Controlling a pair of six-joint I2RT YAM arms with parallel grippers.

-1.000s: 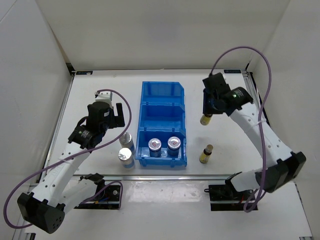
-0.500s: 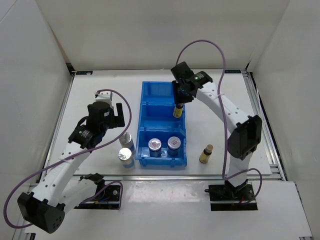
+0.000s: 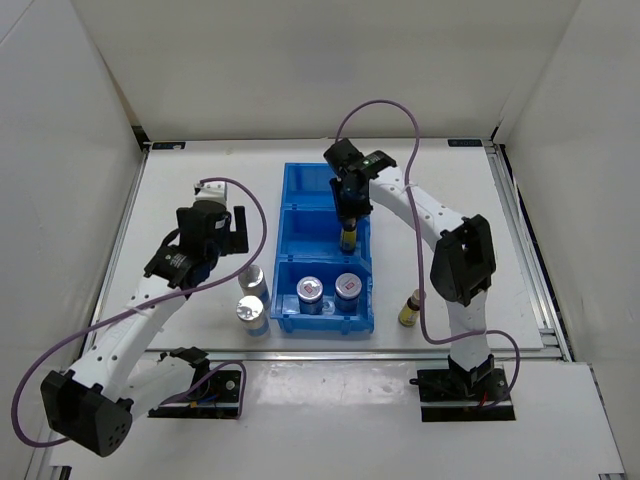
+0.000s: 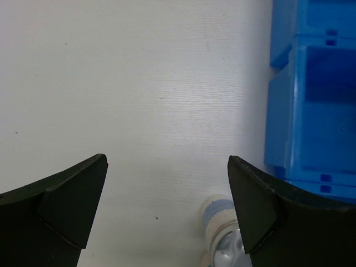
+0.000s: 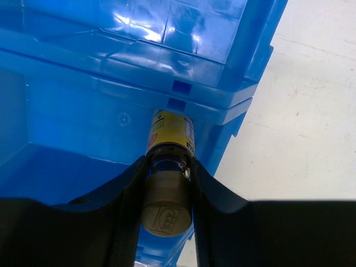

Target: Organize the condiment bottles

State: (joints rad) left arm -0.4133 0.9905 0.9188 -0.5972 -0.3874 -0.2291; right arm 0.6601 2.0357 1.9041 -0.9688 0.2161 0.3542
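Note:
My right gripper (image 3: 347, 212) is opening around a slim dark-amber bottle with a yellow label (image 3: 348, 238) and is releasing it into the middle compartment of the blue bin (image 3: 290, 225); the wrist view shows my right gripper (image 5: 167, 192) around the bottle's neck (image 5: 168, 167) below the cap. A second amber bottle (image 3: 410, 308) stands on the table right of the bin. Two red-and-white jars (image 3: 310, 293) (image 3: 347, 288) sit in the near compartment. Two silver-capped shakers (image 3: 253, 279) (image 3: 251, 313) stand left of the bin; one shaker (image 4: 222, 236) shows between my left fingers. My left gripper (image 3: 226, 222) is open and empty above the table.
The bin's far compartment (image 3: 322, 185) holds nothing. White walls enclose the table on three sides. A metal rail (image 3: 522, 240) runs along the right edge.
My right arm has swung left from the table's right side, carrying the amber bottle over the bin and lowering it toward the middle compartment. The left arm has shifted slightly.

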